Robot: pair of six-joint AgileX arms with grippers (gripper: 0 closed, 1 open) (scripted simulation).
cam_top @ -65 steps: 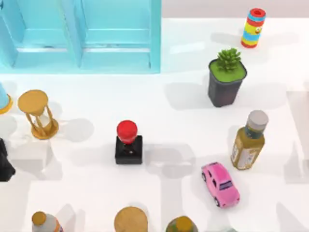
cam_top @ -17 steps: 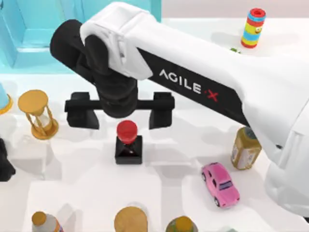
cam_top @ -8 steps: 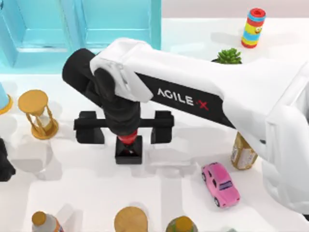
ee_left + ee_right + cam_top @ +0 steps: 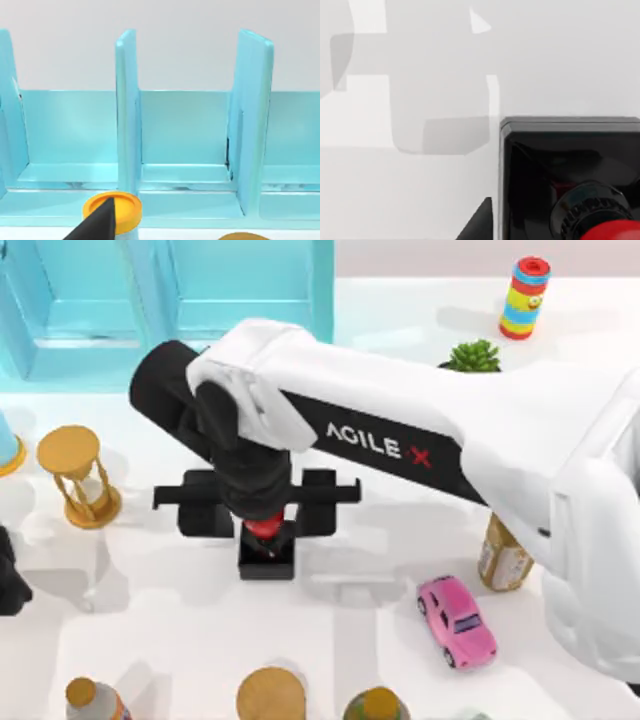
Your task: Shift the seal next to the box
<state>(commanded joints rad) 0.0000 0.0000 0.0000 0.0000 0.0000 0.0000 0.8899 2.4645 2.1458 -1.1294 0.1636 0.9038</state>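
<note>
The seal point(image 4: 266, 551), a black square block with a red knob, stands upright at the table's middle-left. It fills a corner of the right wrist view too, base point(image 4: 555, 160) under knob point(image 4: 612, 234). My right gripper point(image 4: 260, 515) hangs straight over it, open, one finger on each side of the knob with a small gap left. The box point(image 4: 250, 340) is a light-blue compartmented case at the back left, some way behind the seal; its dividers point(image 4: 127, 115) face the left wrist camera. My left gripper point(image 4: 8, 580) stays parked at the table's left edge.
A wooden hourglass point(image 4: 78, 475) stands left of the seal. A pink toy car point(image 4: 457, 622) and a yellow bottle point(image 4: 503, 558) sit to its right, a potted plant point(image 4: 473, 355) and a striped cylinder point(image 4: 525, 297) at the back right. More bottles point(image 4: 270, 695) line the front edge.
My right arm swung in from the right and came down over the seal. In the last half second its fingers drew inward toward the knob. The seal has not moved.
</note>
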